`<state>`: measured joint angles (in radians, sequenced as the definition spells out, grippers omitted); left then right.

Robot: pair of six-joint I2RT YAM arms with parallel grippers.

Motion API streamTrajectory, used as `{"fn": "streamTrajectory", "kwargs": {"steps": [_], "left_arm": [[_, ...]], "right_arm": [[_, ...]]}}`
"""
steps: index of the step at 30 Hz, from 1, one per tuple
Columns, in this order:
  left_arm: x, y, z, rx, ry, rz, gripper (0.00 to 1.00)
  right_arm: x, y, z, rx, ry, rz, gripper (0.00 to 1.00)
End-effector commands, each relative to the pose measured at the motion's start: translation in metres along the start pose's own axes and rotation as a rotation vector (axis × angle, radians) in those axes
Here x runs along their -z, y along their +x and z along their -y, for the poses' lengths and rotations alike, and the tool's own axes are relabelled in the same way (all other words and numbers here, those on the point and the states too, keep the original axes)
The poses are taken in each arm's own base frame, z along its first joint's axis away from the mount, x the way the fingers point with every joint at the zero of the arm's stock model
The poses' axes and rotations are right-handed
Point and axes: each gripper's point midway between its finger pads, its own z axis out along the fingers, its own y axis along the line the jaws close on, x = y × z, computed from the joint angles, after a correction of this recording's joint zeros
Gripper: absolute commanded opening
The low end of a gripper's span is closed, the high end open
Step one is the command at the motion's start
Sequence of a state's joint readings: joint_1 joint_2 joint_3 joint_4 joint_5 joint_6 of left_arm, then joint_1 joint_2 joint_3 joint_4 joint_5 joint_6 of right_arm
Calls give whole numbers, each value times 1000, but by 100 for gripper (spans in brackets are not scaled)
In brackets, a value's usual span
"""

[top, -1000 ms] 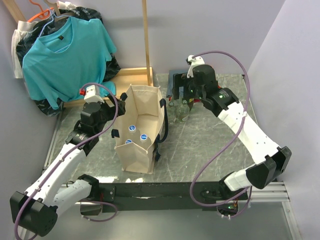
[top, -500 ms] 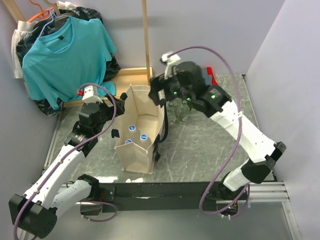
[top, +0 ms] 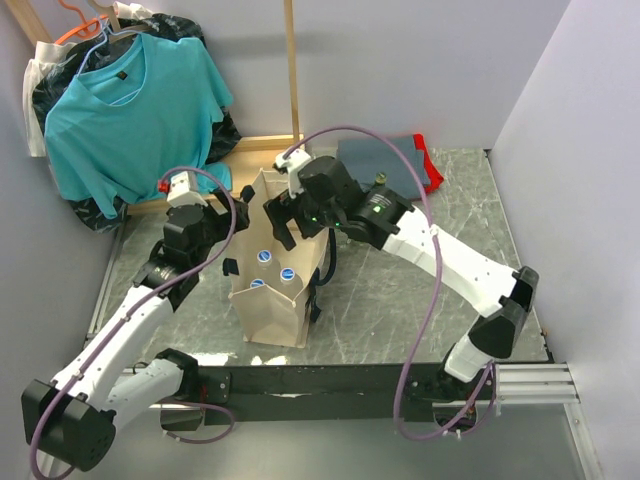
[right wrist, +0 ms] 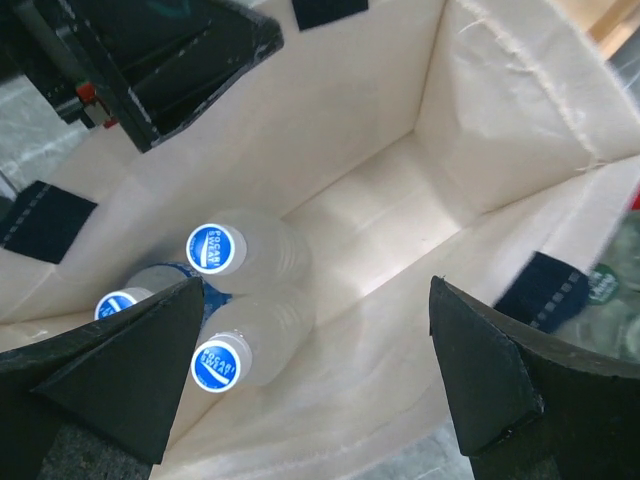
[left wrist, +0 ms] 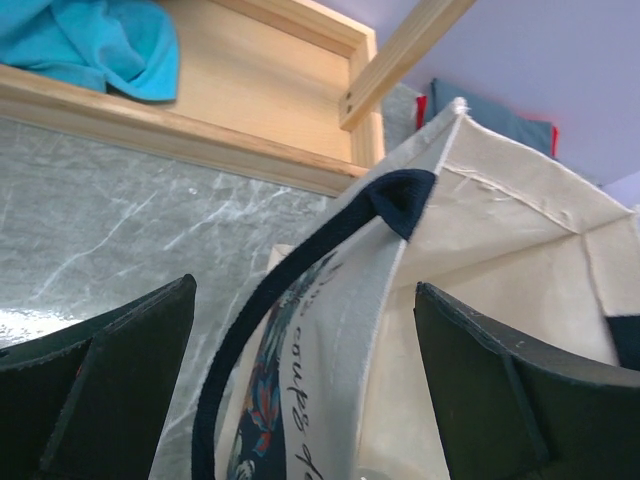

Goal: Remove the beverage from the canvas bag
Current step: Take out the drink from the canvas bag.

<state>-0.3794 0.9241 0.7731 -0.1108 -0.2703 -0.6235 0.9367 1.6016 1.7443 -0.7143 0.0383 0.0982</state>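
As I look down from above, the tall beige canvas bag (top: 268, 318) stands upright on the gray table (top: 400, 290) between my two arms. Three bottles (right wrist: 215, 249) with blue caps stand close together on its floor. My right gripper (right wrist: 315, 300) hangs over the bag's open top with its jaws spread wide and nothing in them, above the bottles and not touching them. My left gripper (left wrist: 305, 290) is spread wide too, with one finger on each side of the bag's left wall by the black handle (left wrist: 395, 200), and it grips nothing.
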Motion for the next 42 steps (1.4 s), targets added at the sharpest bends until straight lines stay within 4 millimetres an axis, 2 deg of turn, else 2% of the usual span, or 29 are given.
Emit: {"fn": "streamTrajectory", "kwargs": {"steps": [1, 5, 10, 17, 24, 28, 35, 37, 42], "left_arm": [[-4, -30, 10, 26, -1, 96, 96], [-9, -37, 10, 16, -27, 111, 96], [-16, -34, 8, 0, -42, 100, 96], [-15, -29, 6, 9, -41, 89, 96], [-13, -29, 8, 18, -37, 76, 96], [-8, -34, 5, 39, -53, 101, 96], [14, -53, -19, 116, -150, 214, 96], [18, -54, -26, 130, -183, 229, 96], [23, -54, -30, 131, -187, 238, 96]], "right_arm": [[-15, 7, -18, 13, -82, -48, 98], [-28, 13, -37, 22, -142, -89, 98], [-41, 14, -46, 52, -155, -111, 97], [-41, 24, -62, 77, -210, -143, 96], [-46, 34, -66, 72, -229, -156, 96], [-50, 37, -73, 66, -266, -153, 96], [-62, 45, -70, 74, -251, -174, 96], [-65, 48, -72, 77, -260, -180, 98], [-73, 50, -74, 73, -268, -200, 97]]}}
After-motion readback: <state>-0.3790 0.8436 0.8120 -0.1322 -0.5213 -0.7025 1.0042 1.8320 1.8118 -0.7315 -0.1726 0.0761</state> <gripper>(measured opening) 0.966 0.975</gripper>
